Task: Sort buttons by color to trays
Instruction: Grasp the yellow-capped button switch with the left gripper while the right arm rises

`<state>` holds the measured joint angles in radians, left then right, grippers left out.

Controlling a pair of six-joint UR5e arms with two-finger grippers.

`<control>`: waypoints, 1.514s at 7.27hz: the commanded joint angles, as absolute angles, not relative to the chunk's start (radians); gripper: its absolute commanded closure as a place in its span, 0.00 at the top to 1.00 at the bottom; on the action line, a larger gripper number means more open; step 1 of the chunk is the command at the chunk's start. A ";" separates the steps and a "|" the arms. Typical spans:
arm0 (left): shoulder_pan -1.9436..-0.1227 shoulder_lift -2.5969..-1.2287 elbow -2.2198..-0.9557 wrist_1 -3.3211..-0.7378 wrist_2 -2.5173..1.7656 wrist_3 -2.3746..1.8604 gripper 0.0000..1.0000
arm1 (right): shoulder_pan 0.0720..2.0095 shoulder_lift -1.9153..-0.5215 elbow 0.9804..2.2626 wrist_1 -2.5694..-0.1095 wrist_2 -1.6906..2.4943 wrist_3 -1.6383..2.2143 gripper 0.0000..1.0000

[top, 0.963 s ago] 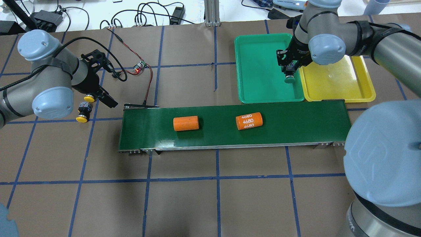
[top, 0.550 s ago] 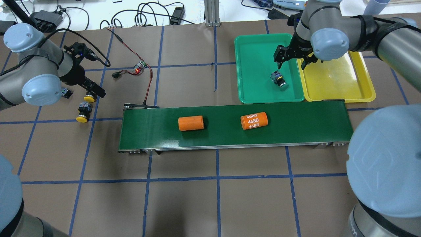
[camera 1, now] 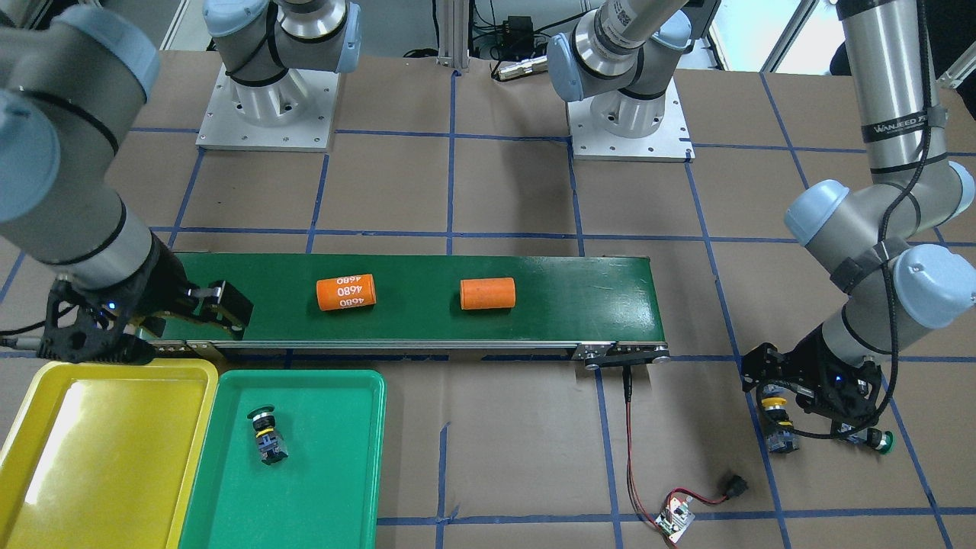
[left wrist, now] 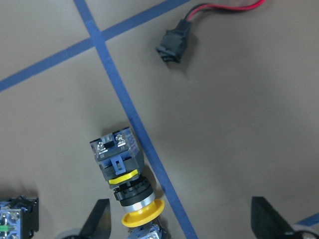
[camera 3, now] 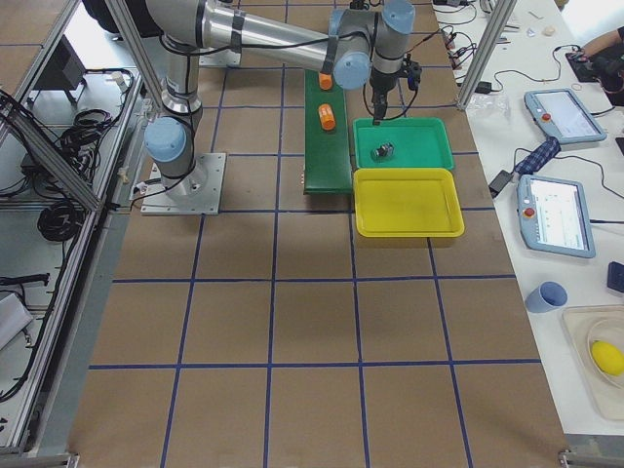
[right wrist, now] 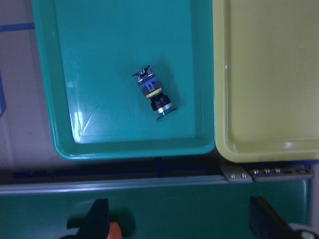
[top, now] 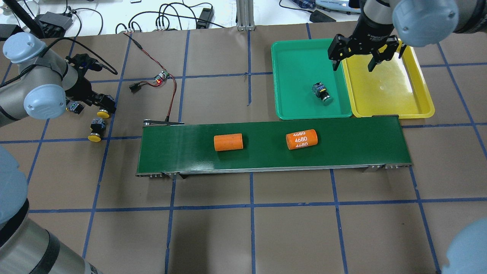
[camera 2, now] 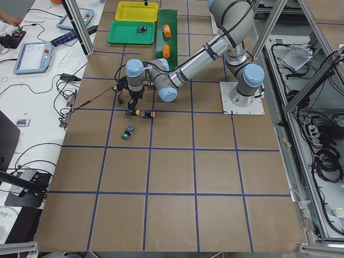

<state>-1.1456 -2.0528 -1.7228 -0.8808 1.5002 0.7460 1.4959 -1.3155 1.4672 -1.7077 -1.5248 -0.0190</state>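
Across the brown tabletop (top: pixel 243 236): one long dark-green conveyor belt (top: pixel 361 144); alongside its right half, a green tray (top: pixel 296 57) and a yellow tray (top: pixel 388 95), side by side and touching. Right gripper (top: pixel 352 68), jaws wide and empty, above the seam between the trays. Left gripper (left wrist: pixel 182 226), jaws wide, over a yellow button (left wrist: pixel 124 184) lying on the tabletop. Plain orange cylinder (top: pixel 228 142) and orange cylinder marked 4680 (top: pixel 301 139) on the belt, apart. Green button (top: pixel 322 94) on its side inside the green tray; second yellow button (top: pixel 95 131) and second green button (camera 1: pixel 873 438) on the tabletop near the left gripper.
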 commanded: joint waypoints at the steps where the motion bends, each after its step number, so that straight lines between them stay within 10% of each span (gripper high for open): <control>1: -1.105 -2.063 -1.727 -0.908 1.511 0.681 1.00 | 1.537 -1.464 1.476 -1.500 -1.528 0.004 1.00; 6: -1.103 -2.065 -1.787 -0.910 1.546 0.575 0.96 | 1.579 -1.574 1.519 -1.480 -1.508 0.006 1.00; 7: -1.103 -2.065 -1.787 -0.917 1.548 0.575 0.82 | 1.580 -1.578 1.528 -1.482 -1.511 0.011 1.00; 9: -1.103 -2.048 -1.784 -0.960 1.548 0.577 0.04 | 1.583 -1.578 1.528 -1.505 -1.522 0.002 1.00; 11: -1.111 -2.022 -1.744 -1.033 1.558 0.577 0.00 | 1.586 -1.577 1.529 -1.503 -1.526 0.003 1.00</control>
<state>-1.1060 -2.0386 -1.7668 -0.9847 1.5509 0.5775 1.5849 -1.5758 1.5285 -1.5031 -1.5215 0.0032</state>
